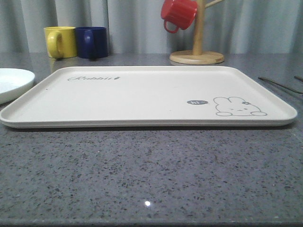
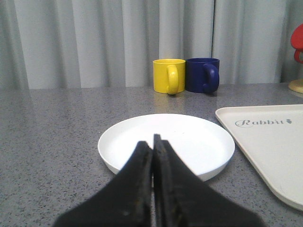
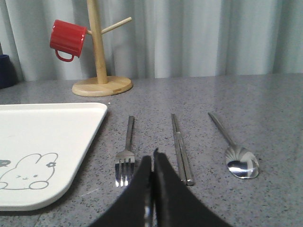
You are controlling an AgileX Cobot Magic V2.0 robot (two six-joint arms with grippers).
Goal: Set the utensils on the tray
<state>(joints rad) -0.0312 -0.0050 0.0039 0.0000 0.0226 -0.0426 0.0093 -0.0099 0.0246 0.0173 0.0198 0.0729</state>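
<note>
Fork [image 3: 125, 160] lies on the table ahead of the closed right hand [image 3: 152, 161]

Both grippers look the same here. The left gripper [image 2: 153, 142] has its two black fingers [image 2: 139, 175] pressed flat together, just a thin seam running between them, with nothing pinched in there. They reach forward and come to a narrow tip. The right gripper [image 3: 153, 158] has its dark fingers [image 3: 168, 194] closed up tight against each other the same way, empty, tapering to a point. Both sit low and roughly level, pointing straight ahead.
</note>
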